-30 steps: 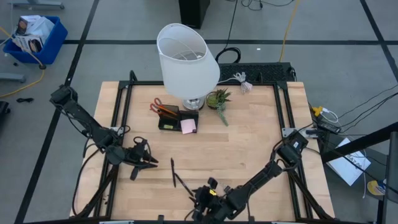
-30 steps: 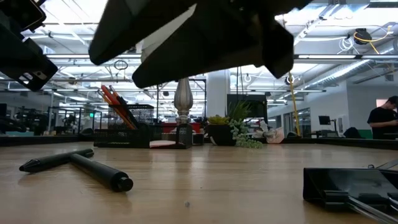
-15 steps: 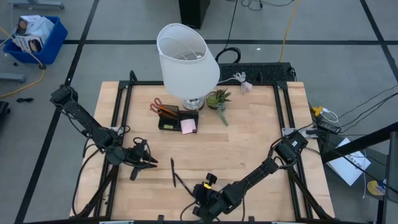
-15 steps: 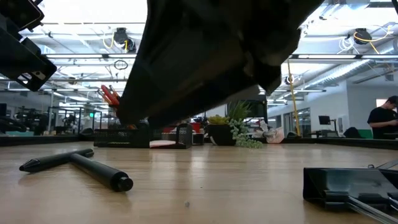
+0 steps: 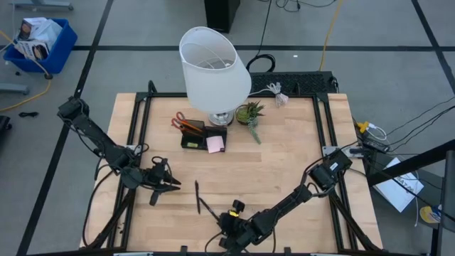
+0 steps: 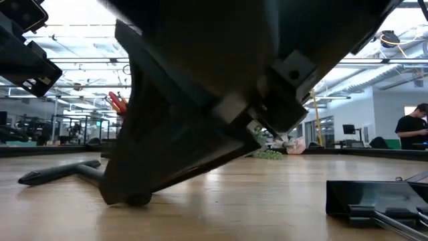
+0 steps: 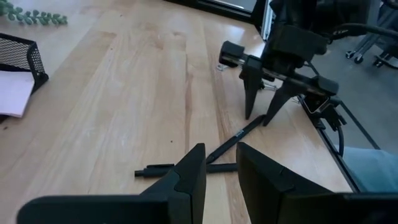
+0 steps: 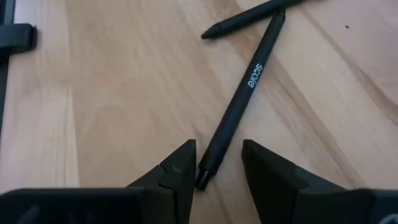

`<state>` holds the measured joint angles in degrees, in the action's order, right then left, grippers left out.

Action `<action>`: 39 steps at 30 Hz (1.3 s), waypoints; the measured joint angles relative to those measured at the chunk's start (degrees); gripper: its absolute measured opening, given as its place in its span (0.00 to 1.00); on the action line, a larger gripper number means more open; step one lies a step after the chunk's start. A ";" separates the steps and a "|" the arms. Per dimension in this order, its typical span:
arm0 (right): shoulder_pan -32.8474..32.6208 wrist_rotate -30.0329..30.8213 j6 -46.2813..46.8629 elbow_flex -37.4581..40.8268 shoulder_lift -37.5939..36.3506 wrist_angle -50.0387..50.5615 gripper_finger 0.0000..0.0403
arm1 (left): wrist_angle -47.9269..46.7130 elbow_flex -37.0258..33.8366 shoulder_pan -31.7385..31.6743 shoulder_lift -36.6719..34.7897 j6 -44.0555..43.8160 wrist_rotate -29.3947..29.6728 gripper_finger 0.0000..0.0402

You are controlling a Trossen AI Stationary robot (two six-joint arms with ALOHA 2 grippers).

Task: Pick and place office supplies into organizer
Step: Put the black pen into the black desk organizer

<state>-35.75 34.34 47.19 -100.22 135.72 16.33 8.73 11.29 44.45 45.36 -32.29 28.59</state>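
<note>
Two black pens lie crossed on the table near its near edge: one pen (image 8: 249, 81) printed "Scale", the other pen (image 8: 249, 15) beyond it; both pens (image 5: 202, 201) also show in the high view. My right gripper (image 8: 217, 146) is open and low over the table, its fingers standing on either side of the printed pen's near end (image 8: 203, 180) without touching it. My left gripper (image 7: 221, 149) is open and waits left of the pens, pointing at them. The black organizer (image 5: 193, 136) holds red-handled scissors (image 5: 178, 119) and orange pencils; a pink sticky-note pad (image 5: 215, 144) lies in it.
The white-shaded lamp (image 5: 213, 64) and a small potted plant (image 5: 249, 114) stand behind and beside the organizer toward the far edge. Bare wood lies between the pens and the organizer. A black metal frame (image 5: 135, 121) borders the table. A person (image 6: 411, 130) stands far off in the room.
My right gripper has moved down, closing in on the crossed pens until its fingers straddle the nearer pen's end. In the low view it now hides part of that pen. The pens have not moved.
</note>
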 joint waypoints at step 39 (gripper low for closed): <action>7.06 1.16 -29.22 0.48 -5.27 20.36 0.05 | 4.83 0.00 -2.10 0.01 -1.50 5.78 0.23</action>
<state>-28.69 35.50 17.98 -99.75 130.45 36.68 13.56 11.29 42.35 45.36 -33.79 34.37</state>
